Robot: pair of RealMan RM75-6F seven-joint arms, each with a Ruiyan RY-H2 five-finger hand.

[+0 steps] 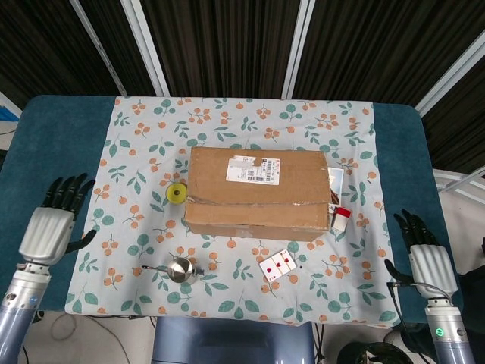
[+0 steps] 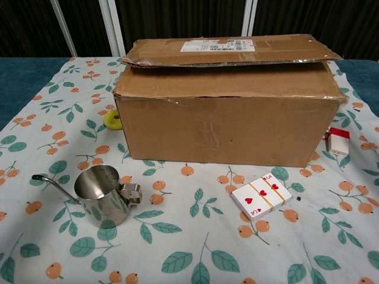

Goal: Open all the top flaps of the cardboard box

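Left hand (image 1: 54,220) hovers over the blue table (image 1: 45,144) edge at the far left, fingers spread, holding nothing, well apart from the box. Next on the flowered cloth (image 1: 144,129): a steel pitcher (image 2: 105,195) with a thin spout near the front edge, and a yellow disc (image 1: 176,193) just beside the box's left end. Cardboard box (image 1: 258,193) sits mid-cloth, top flaps down, the upper flap slightly lifted along its front edge in the chest view; a white label (image 2: 217,45) is on top. In front of the box lies a banded deck of cards (image 2: 261,196). A small red-and-white carton (image 2: 337,141) stands near the box's right end. Right hand (image 1: 428,258) at the far right, fingers apart, empty.
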